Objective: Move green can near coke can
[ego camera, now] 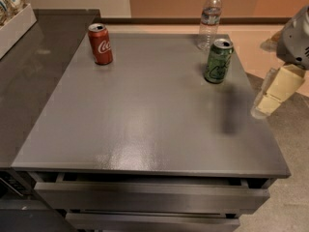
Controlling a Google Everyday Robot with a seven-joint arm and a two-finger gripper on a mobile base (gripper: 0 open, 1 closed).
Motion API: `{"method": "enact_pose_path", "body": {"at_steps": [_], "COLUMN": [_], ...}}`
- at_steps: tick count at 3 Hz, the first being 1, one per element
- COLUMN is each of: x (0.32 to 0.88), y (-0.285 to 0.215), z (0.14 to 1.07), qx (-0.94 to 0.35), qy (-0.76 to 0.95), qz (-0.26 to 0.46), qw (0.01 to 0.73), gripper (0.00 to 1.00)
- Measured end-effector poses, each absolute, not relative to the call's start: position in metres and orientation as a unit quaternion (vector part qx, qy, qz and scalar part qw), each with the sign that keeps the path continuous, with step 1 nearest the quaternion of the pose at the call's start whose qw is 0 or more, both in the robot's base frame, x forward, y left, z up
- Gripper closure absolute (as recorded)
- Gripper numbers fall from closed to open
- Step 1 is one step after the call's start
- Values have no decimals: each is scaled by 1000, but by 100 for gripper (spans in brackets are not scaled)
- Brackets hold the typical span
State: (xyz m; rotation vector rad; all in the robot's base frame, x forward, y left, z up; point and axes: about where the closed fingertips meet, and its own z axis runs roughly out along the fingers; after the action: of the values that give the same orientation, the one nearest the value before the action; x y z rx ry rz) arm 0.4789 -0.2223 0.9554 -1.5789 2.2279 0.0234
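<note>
- Grey worktop fills most of the camera view, with its front edge nearest and two drawer fronts below that edge.
- The green can stands upright at the worktop's rear right, close to the right edge.
- A clear water bottle stands upright just behind the green can and slightly to its left, near the back edge. They look apart, though the gap is hard to judge.
- The coke can stands upright at the rear left, close to the left edge, where a darker counter adjoins.
- The two cans are well apart, with bare surface between them across the rear. The whole middle and front of the worktop is open.
- The gripper hangs outside the right edge, over the floor. It sits nearer the camera than the green can and touches nothing.
- Its pale tip slants down toward the worktop's edge. The jaws are apart.
- A soft shadow lies on the worktop just in from the right edge, beside the gripper.
- A white box of packets sits on the far left counter.
</note>
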Motion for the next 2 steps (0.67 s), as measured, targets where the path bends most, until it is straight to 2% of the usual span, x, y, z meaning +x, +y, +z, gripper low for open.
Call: {"method": "enact_pose_path", "body": {"at_steps": [2], "x": [537], "y": [-227], "z": [944], "qx": [-512], "qy": [818], "qz": [21], "qw": [263], "gripper": [0]}}
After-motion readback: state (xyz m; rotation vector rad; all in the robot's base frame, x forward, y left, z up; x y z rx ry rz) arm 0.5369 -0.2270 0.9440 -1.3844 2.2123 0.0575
